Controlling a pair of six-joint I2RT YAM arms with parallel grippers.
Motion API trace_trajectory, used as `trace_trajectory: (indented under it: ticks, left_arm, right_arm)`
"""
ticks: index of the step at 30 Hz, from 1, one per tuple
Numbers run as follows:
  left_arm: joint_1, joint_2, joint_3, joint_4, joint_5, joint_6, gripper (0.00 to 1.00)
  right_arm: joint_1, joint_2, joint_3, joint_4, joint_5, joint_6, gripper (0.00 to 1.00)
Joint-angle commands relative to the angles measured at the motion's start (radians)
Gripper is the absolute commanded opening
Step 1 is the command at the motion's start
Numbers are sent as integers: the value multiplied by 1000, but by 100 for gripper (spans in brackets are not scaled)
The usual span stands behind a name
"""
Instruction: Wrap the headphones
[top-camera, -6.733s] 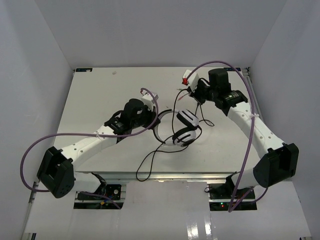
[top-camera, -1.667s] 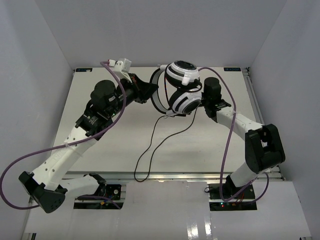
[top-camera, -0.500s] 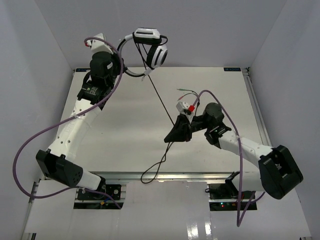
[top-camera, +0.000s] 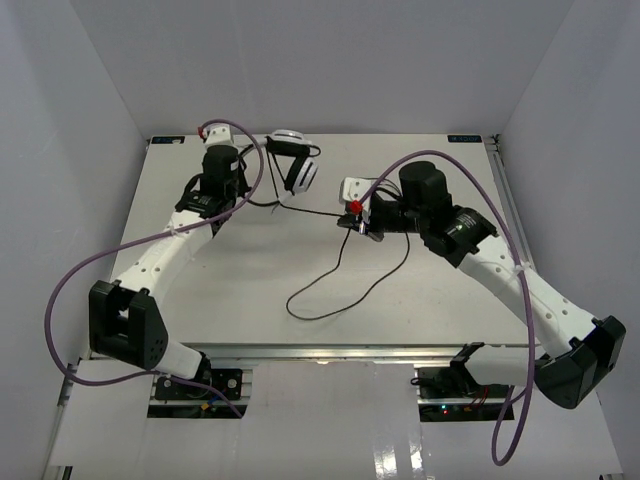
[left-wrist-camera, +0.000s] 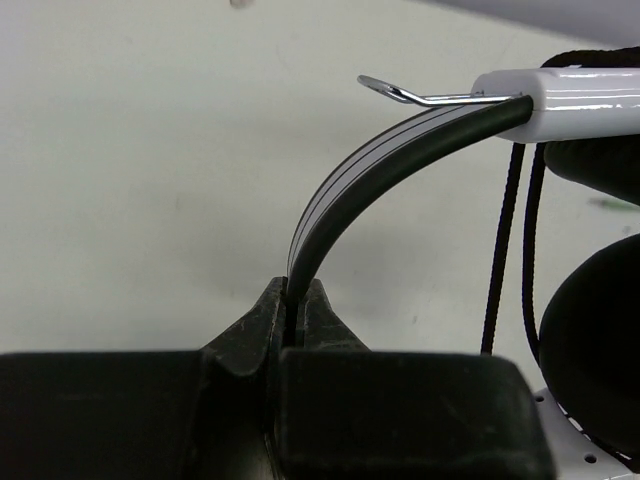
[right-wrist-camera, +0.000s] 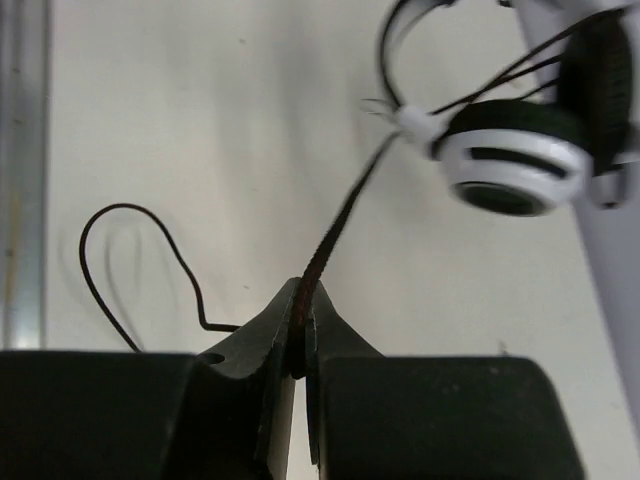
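The white-and-black headphones (top-camera: 296, 172) hang well above the far part of the table. My left gripper (top-camera: 258, 199) is shut on their black headband (left-wrist-camera: 372, 172), which curves up out of the closed jaws (left-wrist-camera: 297, 296) to a white slider. One dark earcup (left-wrist-camera: 592, 345) fills the lower right of the left wrist view. The thin black cable (top-camera: 312, 211) runs from the headphones to my right gripper (top-camera: 350, 222), which is shut on it (right-wrist-camera: 302, 303). Past that grip the cable drops into a loose loop (top-camera: 335, 298) on the table. In the right wrist view, an earcup (right-wrist-camera: 510, 160) shows ahead.
Thick purple robot cables (top-camera: 95, 270) (top-camera: 500, 330) arc off both arms. White walls close in the table on three sides. A metal rail (top-camera: 330, 352) runs along the near edge. A loose bend of the cable (right-wrist-camera: 130, 250) lies left of the right jaws.
My left arm has brought the headphones down from high in the air but still well above the far table. My right gripper has moved back and up with the cable pinched, pulling it nearly level.
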Motion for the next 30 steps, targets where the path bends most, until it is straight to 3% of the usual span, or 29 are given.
trace_trajectory:
  ticks: [1,6,8,13,21,26,30]
  left_arm:
    - [-13,-19,-102,50,104,26,0]
    - [-97,-30,-155,-2,199,82,0]
    - [-190,-42,-155,-47,261,98,0]
    - [-304,-119,-195,-102,330,111,0]
    - [-370,-282,-238,-118,523,68,0]
    - [-370,-397,-211,-102,556,19,0]
    - [-370,-426,-145,-95,565,-9,0]
  right_arm:
    - [17,11,120,-148,361,-256,8]
    - [25,60,171,-103,469,-307,8]
    - [28,87,167,-74,520,-337,8]
    - [28,112,132,-28,584,-368,10]
    - [2,183,116,14,566,-341,13]
    - [-138,235,146,0,325,-224,14]
    - [-207,241,114,-11,5,-150,16]
